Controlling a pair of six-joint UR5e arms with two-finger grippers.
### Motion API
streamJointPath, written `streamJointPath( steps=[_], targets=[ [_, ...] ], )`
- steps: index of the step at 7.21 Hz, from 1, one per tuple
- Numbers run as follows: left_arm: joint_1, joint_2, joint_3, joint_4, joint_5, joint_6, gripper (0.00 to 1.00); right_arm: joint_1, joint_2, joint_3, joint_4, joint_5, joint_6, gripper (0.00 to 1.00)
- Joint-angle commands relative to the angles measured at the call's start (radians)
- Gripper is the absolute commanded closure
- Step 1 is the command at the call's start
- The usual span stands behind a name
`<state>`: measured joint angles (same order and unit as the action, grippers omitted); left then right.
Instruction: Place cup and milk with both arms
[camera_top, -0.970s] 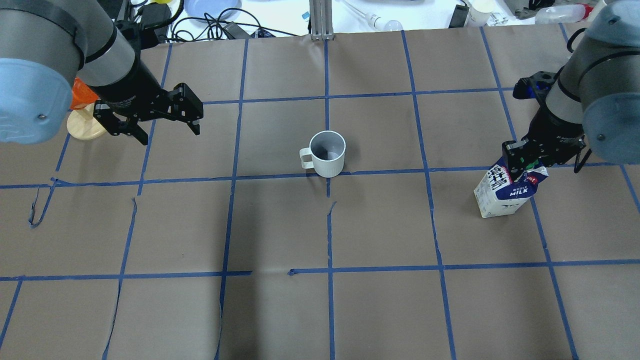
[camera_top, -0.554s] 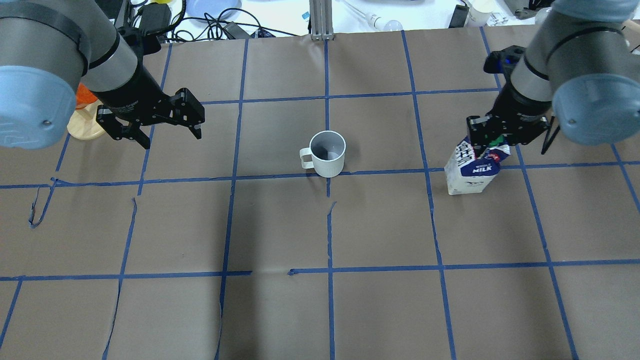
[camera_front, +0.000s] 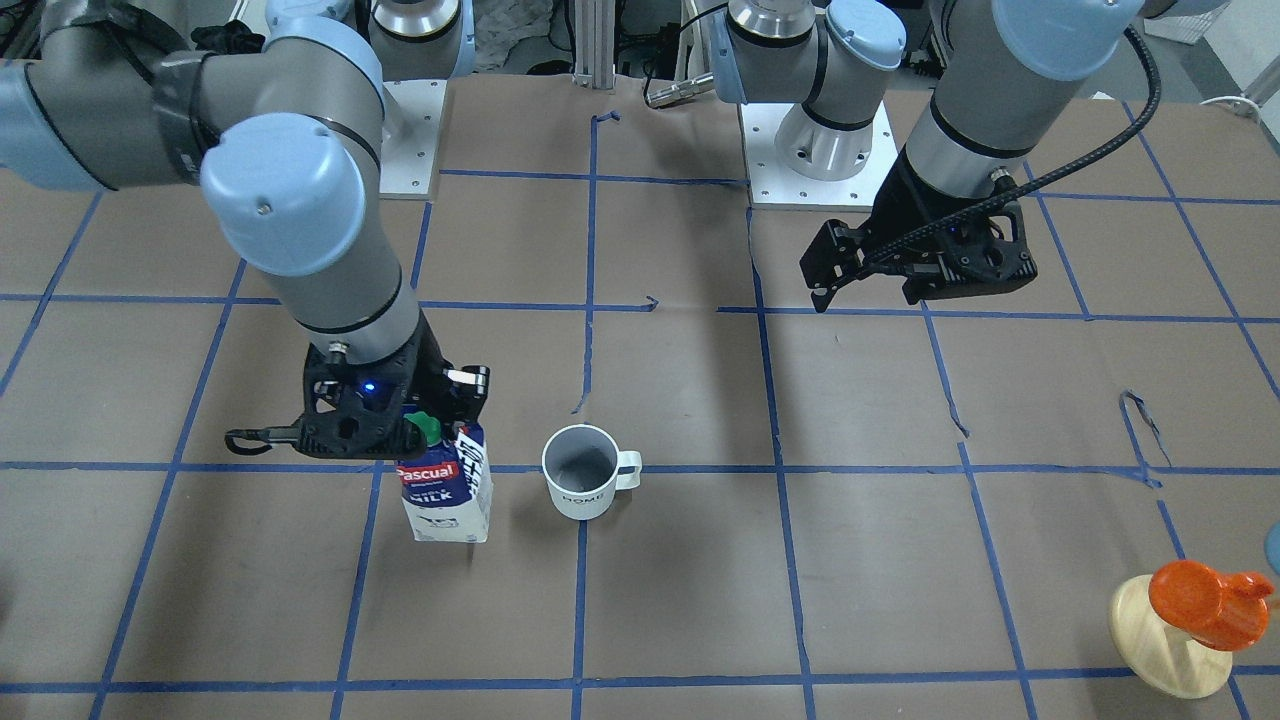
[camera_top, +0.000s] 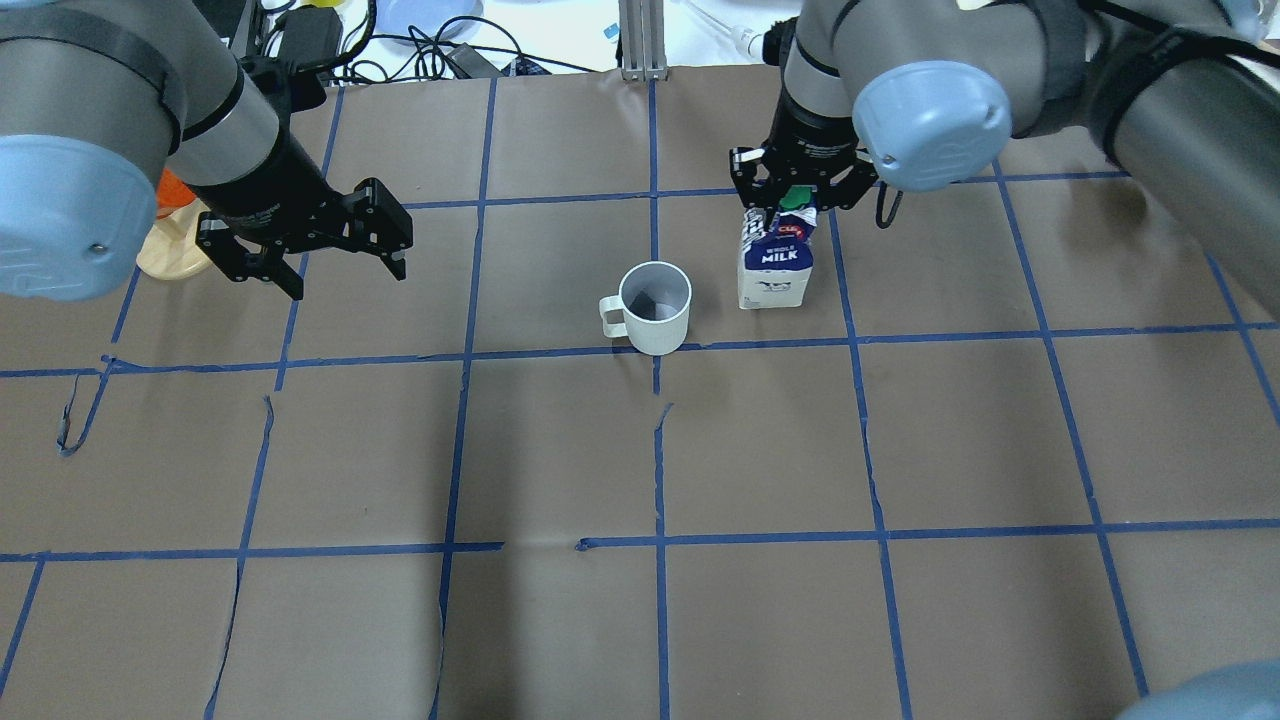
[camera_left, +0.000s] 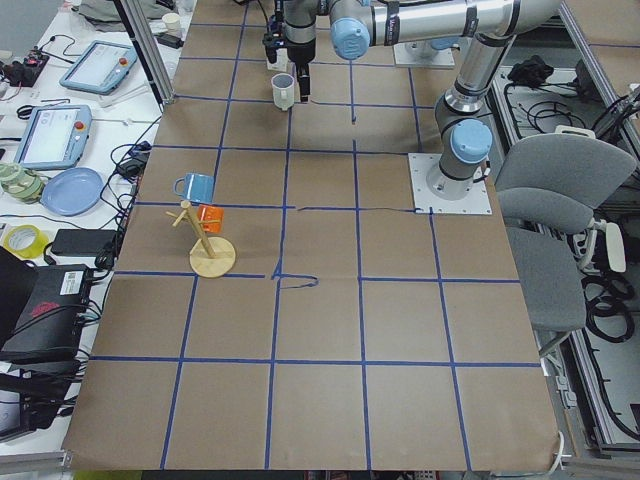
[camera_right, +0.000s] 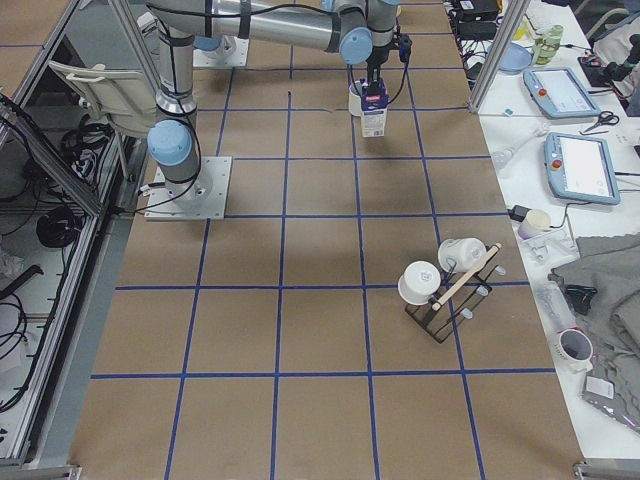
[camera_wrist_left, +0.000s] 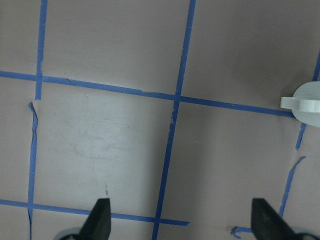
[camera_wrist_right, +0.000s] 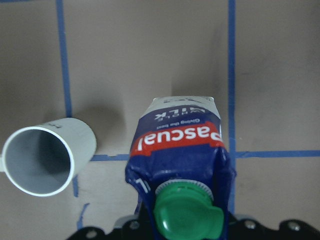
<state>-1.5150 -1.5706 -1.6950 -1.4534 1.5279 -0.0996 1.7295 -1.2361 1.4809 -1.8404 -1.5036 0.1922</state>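
Note:
The white cup stands upright near the table's middle, handle toward my left arm; it also shows in the front view and the right wrist view. The blue and white milk with a green cap is upright just beside the cup, on its right-arm side. My right gripper is shut on the carton's top ridge. I cannot tell whether the carton's base touches the paper. My left gripper hangs open and empty well to the cup's left.
An orange mug on a round wooden stand sits at the table's left side, partly behind my left arm in the overhead view. A rack with white mugs stands at the right end. Cables and clutter lie beyond the far edge.
My right gripper has carried the milk from the table's right side leftward and farther away, to just beside the cup. My left gripper has barely moved.

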Motion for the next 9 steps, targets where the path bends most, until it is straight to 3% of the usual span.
streamJointPath(
  steps=[1,4,5,6,7,9],
  targets=[
    [-0.001,0.000,0.000,0.001,0.000,0.000,0.00,0.038,0.041,-0.021,0.007,0.026,0.043,0.75],
    [-0.002,-0.002,0.000,0.001,0.001,-0.006,0.00,0.039,0.035,0.032,0.001,0.026,0.044,0.73],
    [-0.002,-0.002,0.000,0.001,0.001,-0.006,0.00,0.039,0.035,0.032,0.000,0.026,0.044,0.67],
    [-0.002,-0.002,0.000,0.001,0.000,-0.011,0.00,0.041,0.036,0.030,-0.005,0.025,0.044,0.24],
    [-0.002,-0.005,0.000,0.001,0.000,-0.011,0.00,0.039,0.035,0.025,-0.006,0.025,0.044,0.00],
    [0.004,0.001,0.000,-0.010,0.000,-0.002,0.00,0.036,-0.037,-0.017,0.018,0.008,0.039,0.00]
  ],
)
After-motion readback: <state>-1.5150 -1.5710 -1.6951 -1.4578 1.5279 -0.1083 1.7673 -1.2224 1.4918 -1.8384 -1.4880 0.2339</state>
